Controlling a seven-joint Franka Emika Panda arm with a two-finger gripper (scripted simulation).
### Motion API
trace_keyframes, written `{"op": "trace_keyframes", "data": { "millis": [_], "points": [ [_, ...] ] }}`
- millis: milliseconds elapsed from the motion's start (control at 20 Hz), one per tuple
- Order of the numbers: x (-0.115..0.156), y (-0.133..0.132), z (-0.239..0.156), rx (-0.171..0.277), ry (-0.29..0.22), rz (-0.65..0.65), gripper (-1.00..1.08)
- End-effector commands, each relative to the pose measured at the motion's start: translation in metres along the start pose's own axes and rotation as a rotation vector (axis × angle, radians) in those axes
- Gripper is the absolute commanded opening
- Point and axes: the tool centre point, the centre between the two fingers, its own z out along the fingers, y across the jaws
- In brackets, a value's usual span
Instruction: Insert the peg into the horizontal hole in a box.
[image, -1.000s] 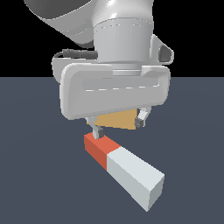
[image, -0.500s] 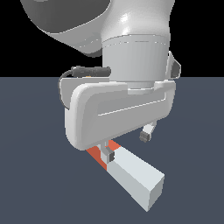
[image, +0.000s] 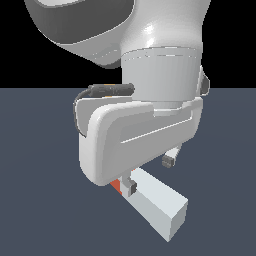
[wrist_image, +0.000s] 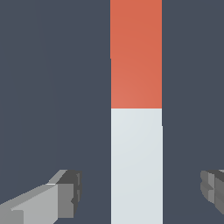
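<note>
The peg lies flat on the dark floor, its light grey-white part toward the camera and its red end mostly hidden under the gripper's body. In the wrist view the peg runs lengthwise between the two fingers, red part farther off. My gripper is open and low over the white part, one finger on each side, apart from the peg. In the wrist view the gripper straddles the bar with clear gaps. The box and its hole are hidden behind the arm.
The large white gripper body fills the middle of the exterior view and blocks what lies behind it. Dark blue-grey floor surrounds the peg.
The arm has come down and toward the camera over the peg. The box, seen behind the gripper one second ago, is now covered. The fingers now straddle the white part.
</note>
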Motion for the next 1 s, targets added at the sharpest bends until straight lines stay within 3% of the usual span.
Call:
{"op": "trace_keyframes", "data": {
  "millis": [0,800,850,950],
  "points": [
    [0.0,0.0,0.001,0.0,0.0,0.0,1.0],
    [-0.001,0.001,0.05,0.0,0.0,-0.005,1.0],
    [-0.001,0.001,0.05,0.0,0.0,-0.005,-1.0],
    [-0.001,0.001,0.05,0.0,0.0,-0.005,-1.0]
  ]
}}
